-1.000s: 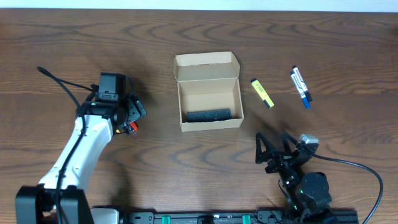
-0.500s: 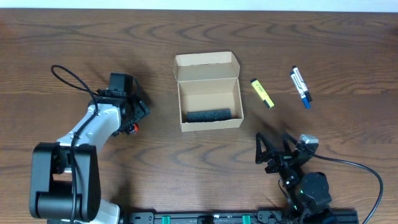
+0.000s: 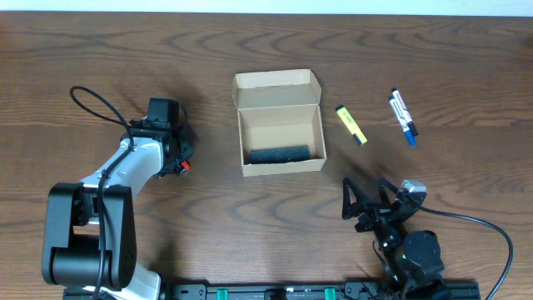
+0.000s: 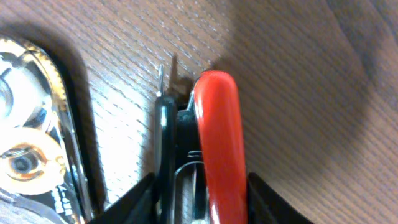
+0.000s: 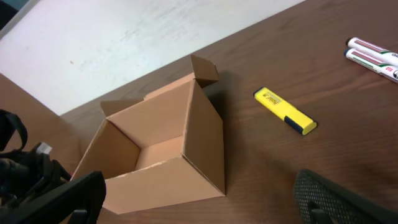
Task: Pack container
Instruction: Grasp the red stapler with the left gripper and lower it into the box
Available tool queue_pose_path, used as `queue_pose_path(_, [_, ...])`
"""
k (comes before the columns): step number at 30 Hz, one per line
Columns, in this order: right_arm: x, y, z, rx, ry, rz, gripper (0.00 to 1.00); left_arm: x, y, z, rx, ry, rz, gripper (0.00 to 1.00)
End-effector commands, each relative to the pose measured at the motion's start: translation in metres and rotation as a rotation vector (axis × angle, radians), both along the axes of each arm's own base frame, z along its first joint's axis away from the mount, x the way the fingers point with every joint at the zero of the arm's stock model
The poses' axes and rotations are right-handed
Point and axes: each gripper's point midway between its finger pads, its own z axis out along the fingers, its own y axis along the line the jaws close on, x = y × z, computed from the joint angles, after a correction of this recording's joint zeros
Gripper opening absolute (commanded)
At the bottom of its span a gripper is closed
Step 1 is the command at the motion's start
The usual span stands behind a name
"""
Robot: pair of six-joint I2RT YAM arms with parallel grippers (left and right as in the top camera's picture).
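The container (image 3: pixel 280 125) is an open tan cardboard box at mid-table, flap lid folded back, with a dark oblong thing (image 3: pixel 279 155) lying inside. In the right wrist view the container (image 5: pixel 158 158) stands left of centre. Left of the box, my left gripper (image 3: pixel 179 158) is down at the table, closing on a red-and-black pen-like thing (image 3: pixel 184 165). In the left wrist view that red thing (image 4: pixel 217 137) lies lengthwise between the fingers of the left gripper (image 4: pixel 199 211), which are still closing on it. My right gripper (image 3: pixel 371 204) rests open near the front edge, nothing in it.
A yellow highlighter (image 3: pixel 351 124) lies just right of the box, and two white markers (image 3: pixel 403 117) lie farther right. A clear correction-tape dispenser (image 4: pixel 31 137) sits on the table close beside the left gripper. Bare wood surrounds the box.
The left gripper is closing from wide open onto the red-and-black thing, and its arm has swung and shifted slightly. The right arm has not moved.
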Motion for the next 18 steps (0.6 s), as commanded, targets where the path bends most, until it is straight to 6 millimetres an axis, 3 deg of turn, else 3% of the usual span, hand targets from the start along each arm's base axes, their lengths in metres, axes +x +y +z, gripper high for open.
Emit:
queue_pose_path(1, [0.001, -0.004, -0.002, 0.005, 0.007, -0.020, 0.99, -0.004, 0.001, -0.008, 0.003, 0.025, 0.007, 0.37])
queue_pose_path(6, [0.001, -0.004, -0.002, 0.005, 0.007, -0.020, 0.99, 0.003, 0.000, -0.001, 0.005, 0.010, -0.008, 0.27])
queue_pose_path(10, [0.001, -0.004, -0.002, 0.005, 0.007, -0.020, 0.99, 0.017, -0.001, 0.016, 0.012, -0.013, -0.038, 0.22])
queue_pose_path(15, [0.001, -0.004, -0.002, 0.005, 0.007, -0.020, 0.99, 0.044, -0.010, 0.060, 0.042, -0.075, -0.139, 0.13])
queue_pose_path(18, [0.001, -0.004, -0.002, 0.005, 0.007, -0.020, 0.99, 0.061, -0.026, 0.092, 0.065, -0.139, -0.249, 0.08])
